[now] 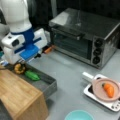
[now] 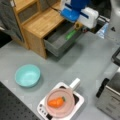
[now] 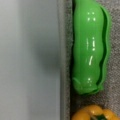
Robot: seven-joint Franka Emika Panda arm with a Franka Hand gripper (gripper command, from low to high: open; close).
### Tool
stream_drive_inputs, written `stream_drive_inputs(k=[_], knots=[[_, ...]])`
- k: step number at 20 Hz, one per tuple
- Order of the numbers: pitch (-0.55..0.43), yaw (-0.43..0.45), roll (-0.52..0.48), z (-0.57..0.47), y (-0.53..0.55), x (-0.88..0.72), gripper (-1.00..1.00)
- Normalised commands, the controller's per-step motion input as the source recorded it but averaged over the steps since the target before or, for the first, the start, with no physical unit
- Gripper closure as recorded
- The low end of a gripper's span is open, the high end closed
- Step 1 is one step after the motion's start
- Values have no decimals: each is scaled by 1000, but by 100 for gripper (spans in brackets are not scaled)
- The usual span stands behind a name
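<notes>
My gripper (image 1: 23, 62) hangs from the white and blue wrist over the open grey drawer (image 1: 49, 84) of a wooden cabinet (image 1: 17, 92); its fingertips are hidden in both front views and do not show in the wrist view. Right under it in the drawer lies a yellow pepper (image 1: 19, 68), with a green pea pod (image 1: 32, 75) beside it. In the wrist view the pea pod (image 3: 91, 47) fills the right side along the drawer wall (image 3: 65, 62), and the pepper (image 3: 95, 114) peeks in at the bottom. In a front view the pod (image 2: 70, 34) and pepper (image 2: 78, 25) sit below my gripper (image 2: 78, 20).
A toaster oven (image 1: 85, 32) stands at the back right. A carrot (image 1: 108, 89) lies in a pink pan (image 1: 100, 91) on a small white stove (image 1: 112, 105). A teal bowl (image 1: 78, 115) sits at the bottom edge. In a front view the bowl (image 2: 27, 75) is left of the carrot (image 2: 56, 102).
</notes>
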Motion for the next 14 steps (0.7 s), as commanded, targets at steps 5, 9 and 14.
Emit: stream_drive_inputs(k=[5,9,14], knots=[[101,126,-62,-95,-112,237,-100],[57,141,-56,-130,-102,180,-100],[39,134,-33,-95,-61,109,-100]])
